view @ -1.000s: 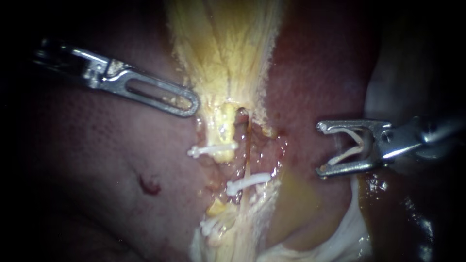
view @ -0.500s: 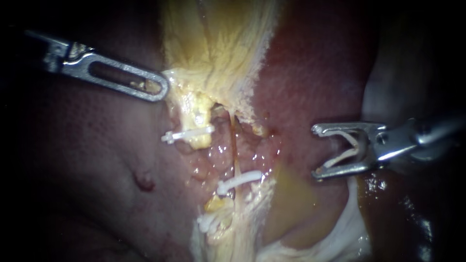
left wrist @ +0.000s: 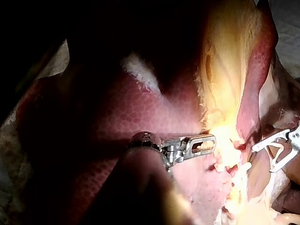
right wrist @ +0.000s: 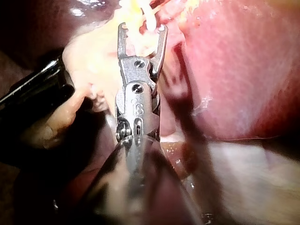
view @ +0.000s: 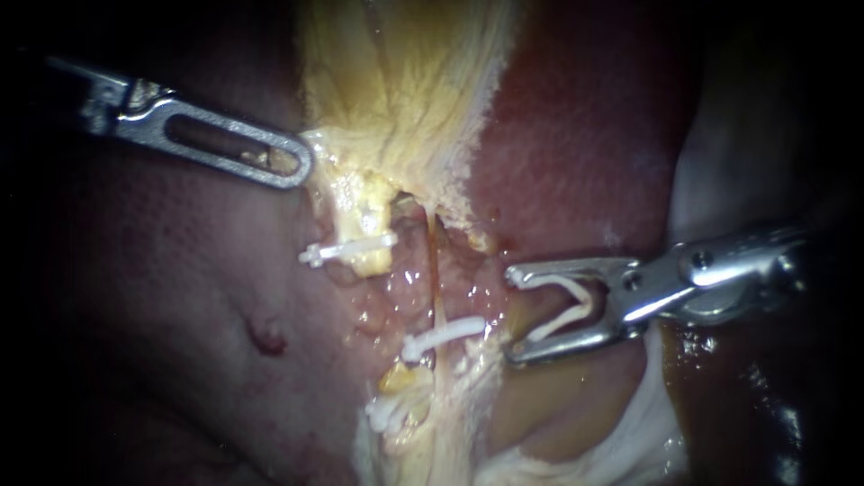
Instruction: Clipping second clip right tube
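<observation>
**Right instrument's loaded clip sits just beside the right tube, not on it**

The right instrument [view: 513,315] [right wrist: 143,28] has its jaws spread wide, cradling an open white clip [view: 567,310] between them, one leg against each jaw. The tips point at the right tube [view: 433,265], a thin brownish strand. They stop just beside it and aren't around it. One fitted clip [view: 445,335] already sits across that tube, close to the lower jaw tip. Further over, the left tube [view: 371,216] carries its own clip [view: 349,250], and a lower clip [view: 387,416] shows down the stalk. The left instrument [view: 297,166] [left wrist: 211,140] is clamped on the edge of the yellow tissue [view: 405,99], with liver [view: 162,297] below it.
</observation>
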Controlling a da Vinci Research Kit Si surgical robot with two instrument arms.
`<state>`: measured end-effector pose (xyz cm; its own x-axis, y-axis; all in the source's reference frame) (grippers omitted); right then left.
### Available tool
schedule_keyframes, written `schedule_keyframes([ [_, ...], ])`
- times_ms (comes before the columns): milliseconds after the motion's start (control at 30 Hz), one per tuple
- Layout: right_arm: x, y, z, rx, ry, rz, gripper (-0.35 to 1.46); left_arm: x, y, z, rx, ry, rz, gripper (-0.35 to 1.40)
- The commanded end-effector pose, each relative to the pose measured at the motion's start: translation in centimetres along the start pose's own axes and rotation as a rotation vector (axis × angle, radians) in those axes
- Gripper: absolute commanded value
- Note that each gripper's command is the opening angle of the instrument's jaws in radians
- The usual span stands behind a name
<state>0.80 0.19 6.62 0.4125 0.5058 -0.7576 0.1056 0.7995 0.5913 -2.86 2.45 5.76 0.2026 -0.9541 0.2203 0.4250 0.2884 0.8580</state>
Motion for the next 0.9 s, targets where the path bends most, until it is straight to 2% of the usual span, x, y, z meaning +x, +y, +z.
schedule_keyframes([
  [33, -0.02, 0.01, 0.04, 0.011, 0.001, 0.01, 0.5, 0.0, 0.0, 0.0, 0.0, 0.0, 0.0, -0.35],
  [167, -0.11, 0.11, 0.22, 0.041, 0.008, 0.047, 0.49, 0.01, 0.0, 0.01, 0.0, 0.0, 0.0, -0.35],
  [433, -0.29, 0.36, 0.48, 0.059, 0.013, 0.092, 0.49, 0.02, 0.01, 0.01, -0.001, -0.001, 0.001, -0.35],
  [700, -0.37, 0.44, 0.59, 0.077, 0.019, 0.115, 0.49, 0.02, 0.01, 0.01, -0.001, -0.001, 0.001, -0.35],
  [900, -0.33, 0.47, 0.69, 0.125, 0.077, 0.152, 0.49, 0.02, 0.01, 0.02, -0.002, -0.001, 0.001, -0.35],
])
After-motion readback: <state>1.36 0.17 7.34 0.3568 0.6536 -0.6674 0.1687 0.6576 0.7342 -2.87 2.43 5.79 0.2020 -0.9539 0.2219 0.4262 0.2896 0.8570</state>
